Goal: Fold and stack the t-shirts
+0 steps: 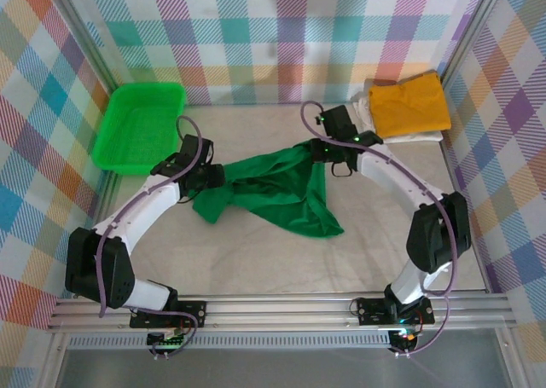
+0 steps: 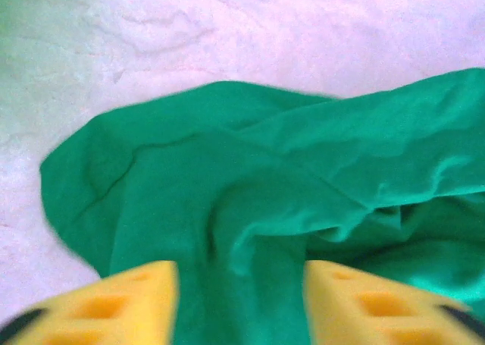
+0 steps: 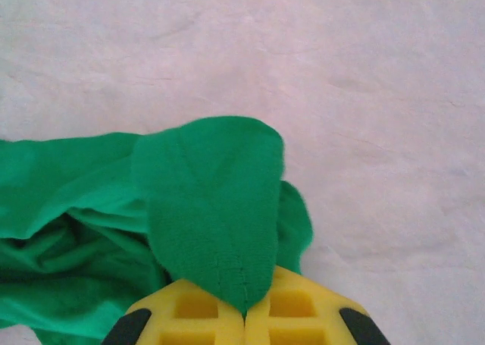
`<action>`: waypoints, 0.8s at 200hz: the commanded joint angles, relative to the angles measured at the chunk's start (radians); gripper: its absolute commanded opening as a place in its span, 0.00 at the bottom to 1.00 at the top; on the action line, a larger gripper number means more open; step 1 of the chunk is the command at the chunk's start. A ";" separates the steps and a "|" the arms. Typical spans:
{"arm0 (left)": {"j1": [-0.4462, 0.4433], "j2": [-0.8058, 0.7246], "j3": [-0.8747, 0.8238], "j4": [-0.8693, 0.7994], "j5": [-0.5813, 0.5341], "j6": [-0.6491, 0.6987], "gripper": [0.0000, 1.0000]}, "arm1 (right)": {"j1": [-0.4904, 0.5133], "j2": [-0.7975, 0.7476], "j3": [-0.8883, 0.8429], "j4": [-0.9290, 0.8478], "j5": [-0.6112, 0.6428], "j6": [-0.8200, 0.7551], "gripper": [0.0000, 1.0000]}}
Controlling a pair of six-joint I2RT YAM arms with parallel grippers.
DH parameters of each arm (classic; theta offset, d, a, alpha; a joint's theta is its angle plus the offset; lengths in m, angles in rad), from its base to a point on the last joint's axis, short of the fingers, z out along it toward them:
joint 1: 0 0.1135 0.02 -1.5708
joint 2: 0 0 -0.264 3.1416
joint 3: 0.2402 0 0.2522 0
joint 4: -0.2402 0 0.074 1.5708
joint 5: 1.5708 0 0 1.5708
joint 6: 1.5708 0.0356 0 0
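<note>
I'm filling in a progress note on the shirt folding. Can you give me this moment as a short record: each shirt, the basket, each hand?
dark green t-shirt: crumpled, unfolded, centre of the scene
mustard yellow t-shirt: folded, on top of the stack, far right corner
white t-shirt: under the yellow one
basket: bright green, far left corner
left hand: open, green cloth lying between its fingers
right hand: shut, pinching a fold of the dark green t-shirt
</note>
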 commanded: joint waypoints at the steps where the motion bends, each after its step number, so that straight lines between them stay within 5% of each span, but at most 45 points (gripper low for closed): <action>1: 0.005 -0.006 -0.036 -0.042 0.037 0.004 0.55 | -0.035 -0.027 -0.056 -0.008 -0.008 -0.009 0.00; 31: 0.003 0.009 -0.151 0.011 0.127 -0.114 0.56 | -0.093 -0.019 -0.102 0.007 -0.013 0.005 0.00; 95: 0.038 -0.166 -0.417 0.056 -0.026 -0.410 0.52 | -0.117 0.050 -0.099 0.036 -0.064 0.011 0.00; 134: 0.057 -0.063 -0.437 0.160 0.042 -0.394 0.54 | -0.116 0.055 -0.098 0.043 -0.067 0.010 0.00; 160: 0.057 0.000 -0.444 0.214 0.043 -0.389 0.42 | -0.119 0.041 -0.099 0.036 -0.063 0.013 0.00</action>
